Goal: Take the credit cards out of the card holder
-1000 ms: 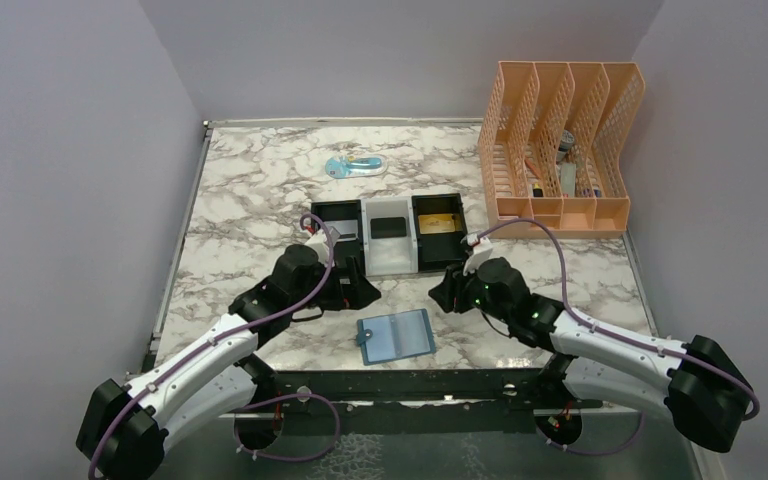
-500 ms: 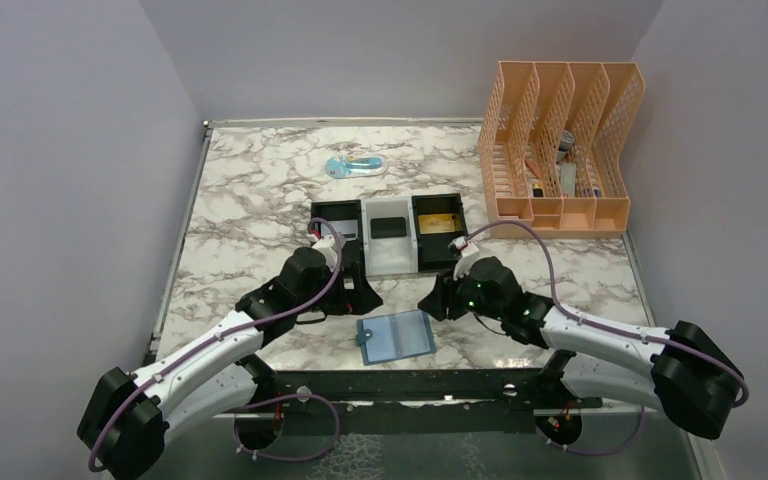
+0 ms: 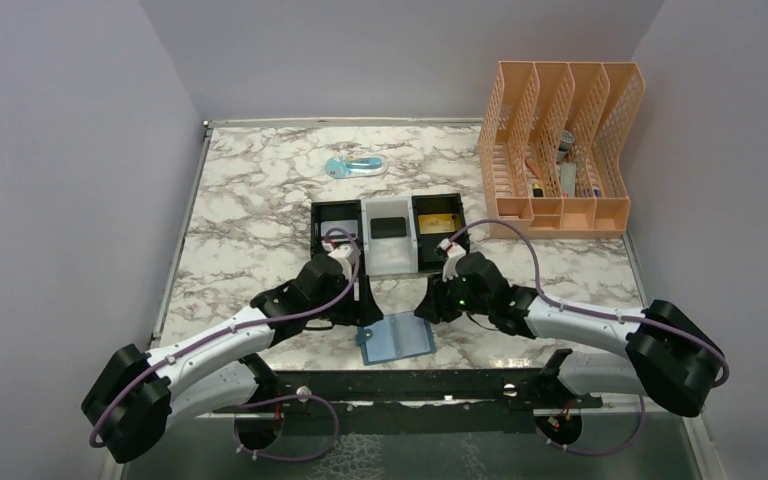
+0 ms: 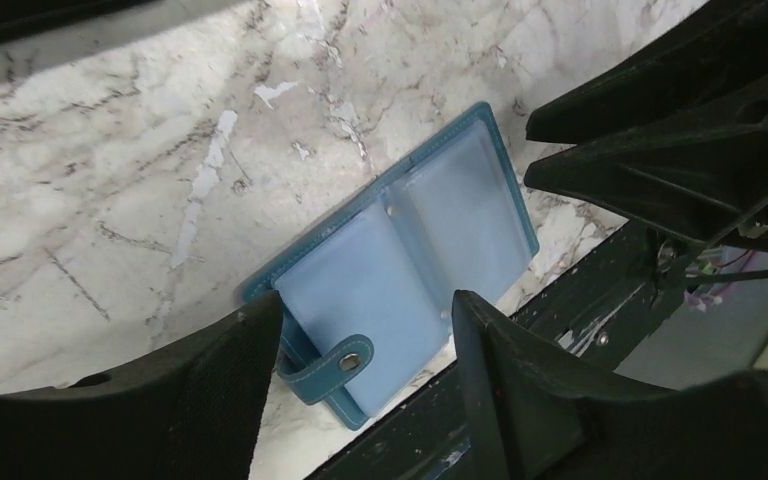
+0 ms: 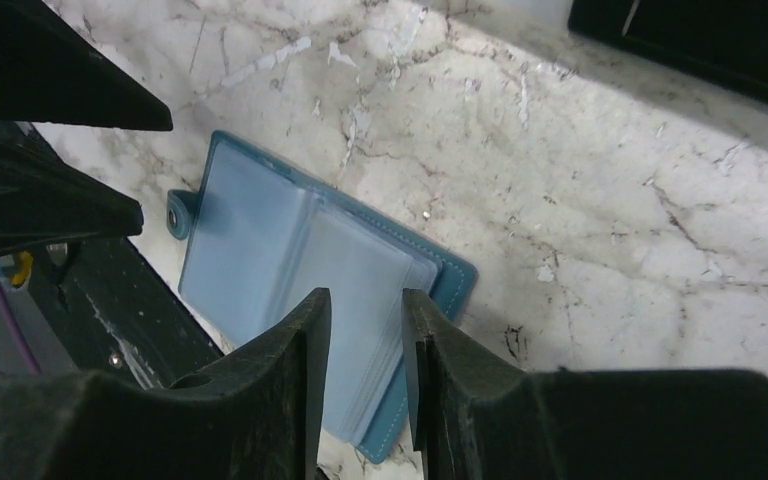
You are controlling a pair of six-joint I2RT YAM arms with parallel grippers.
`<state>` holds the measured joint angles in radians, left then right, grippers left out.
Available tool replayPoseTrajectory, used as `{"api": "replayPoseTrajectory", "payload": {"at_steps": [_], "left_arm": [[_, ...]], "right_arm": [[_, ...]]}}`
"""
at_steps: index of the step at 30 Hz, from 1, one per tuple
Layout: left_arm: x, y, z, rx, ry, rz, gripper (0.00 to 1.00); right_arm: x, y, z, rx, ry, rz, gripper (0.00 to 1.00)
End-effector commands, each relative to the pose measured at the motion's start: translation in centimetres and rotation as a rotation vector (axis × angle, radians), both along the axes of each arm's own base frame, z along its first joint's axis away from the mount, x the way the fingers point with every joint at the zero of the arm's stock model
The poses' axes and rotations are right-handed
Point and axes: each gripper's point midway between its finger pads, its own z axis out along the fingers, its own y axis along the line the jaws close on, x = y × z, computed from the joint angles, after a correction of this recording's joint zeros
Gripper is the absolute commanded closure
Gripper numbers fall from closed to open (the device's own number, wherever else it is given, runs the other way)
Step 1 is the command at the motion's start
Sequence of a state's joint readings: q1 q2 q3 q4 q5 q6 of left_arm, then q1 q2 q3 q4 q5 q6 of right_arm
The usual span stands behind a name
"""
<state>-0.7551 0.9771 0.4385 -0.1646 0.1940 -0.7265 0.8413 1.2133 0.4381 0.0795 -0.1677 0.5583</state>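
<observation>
Holder is laid open and flat on the table, at the near edge, just in front of the tray and between both arms. It is prob. kept spread so the sleeves can be reached from either side. L gripper is held just above the holder's left part, jaws spread wide, nothing gripped. R gripper is held over the right part, jaws parted by a narrow gap only, also empty. That gap is judged fit for pinching a thin card edge, w/ L readied to pin the cover. No contact w/ the holder is seen.

From above only the layout is given: holder, arms, and a gold card lying in the tray's right compartment. By the L wrist cam the strap w/ its snap is shown at the holder's corner, framed by the L gripper. By the R wrist cam stacked clear sleeves are shown fanned over the teal cover, below the R gripper. No card can be made out inside them.
</observation>
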Motion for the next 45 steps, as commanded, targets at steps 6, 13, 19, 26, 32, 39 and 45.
{"api": "replayPoseTrajectory", "payload": {"at_steps": [6, 13, 19, 26, 32, 39, 45], "left_arm": [[-2.1, -1.3, -0.6, 0.034, -0.024, -0.055, 0.4], [-2.9, -0.2, -1.5, 0.073, -0.015, -0.007, 0.31], [-3.4, 1.0, -3.0, 0.13, 0.014, 0.036, 0.29], [-4.0, 1.8, -4.6, 0.181, 0.033, 0.053, 0.33], [-4.3, 2.3, -5.5, 0.208, 0.044, 0.06, 0.38], [-4.1, 1.8, -5.3, 0.17, 0.03, 0.061, 0.47], [-4.2, 1.5, -5.1, 0.146, 0.025, 0.055, 0.52]], "right_arm": [[-2.1, -0.4, -2.0, -0.011, 0.117, 0.02, 0.67], [-2.6, -0.8, -3.6, -0.047, 0.165, 0.015, 0.67], [-2.7, -0.3, -3.5, -0.017, 0.157, 0.031, 0.71], [-2.8, -0.1, -2.9, 0.001, 0.154, 0.042, 0.75], [-3.0, 0.2, -2.5, 0.026, 0.156, 0.048, 0.71], [-3.3, 0.6, -2.6, 0.046, 0.173, 0.065, 0.74], [-2.9, 0.7, -1.6, 0.072, 0.156, 0.047, 0.82]]}}
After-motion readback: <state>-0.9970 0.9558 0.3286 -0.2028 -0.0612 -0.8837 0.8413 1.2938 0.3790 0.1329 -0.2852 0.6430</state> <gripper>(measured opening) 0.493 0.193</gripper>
